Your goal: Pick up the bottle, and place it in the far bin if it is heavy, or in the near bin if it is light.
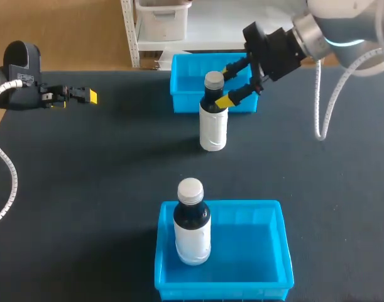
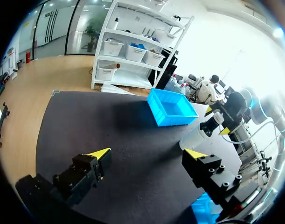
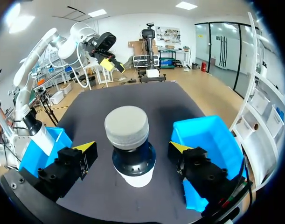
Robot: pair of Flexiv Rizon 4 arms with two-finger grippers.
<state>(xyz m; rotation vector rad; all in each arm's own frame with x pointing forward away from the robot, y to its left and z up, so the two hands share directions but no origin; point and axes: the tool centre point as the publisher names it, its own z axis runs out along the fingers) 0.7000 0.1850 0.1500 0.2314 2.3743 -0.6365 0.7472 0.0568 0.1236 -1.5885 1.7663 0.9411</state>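
bottle (image 1: 213,119) stands upright on counter (image 1: 85,170), upper middle, just before far bin (image 1: 184,104). Right pincer (image 1: 226,84) straddles its neck, wide and not touching, probably lined up to grab. Second bottle (image 1: 192,226) already sits in near bin (image 1: 254,242). Left pincer (image 1: 85,95) wide, parked upper left.

Losing right arm (image 1: 342,25) past head view's top corner, left arm (image 1: 19,63) past its side edge. Seeing far bin (image 1: 185,94) only in part there, front wall lying behind standing bottle (image 1: 213,123) and right gripper (image 1: 226,84). Getting only corner of near bin (image 2: 202,205) in left wrist view, rest sitting behind finger (image 2: 212,175) of left gripper (image 2: 149,152). Missing standing bottle's lower body in right wrist view, shoulder covering it. Catching second bottle (image 3: 42,137) there nearly whole, base lying clear of right gripper's finger.
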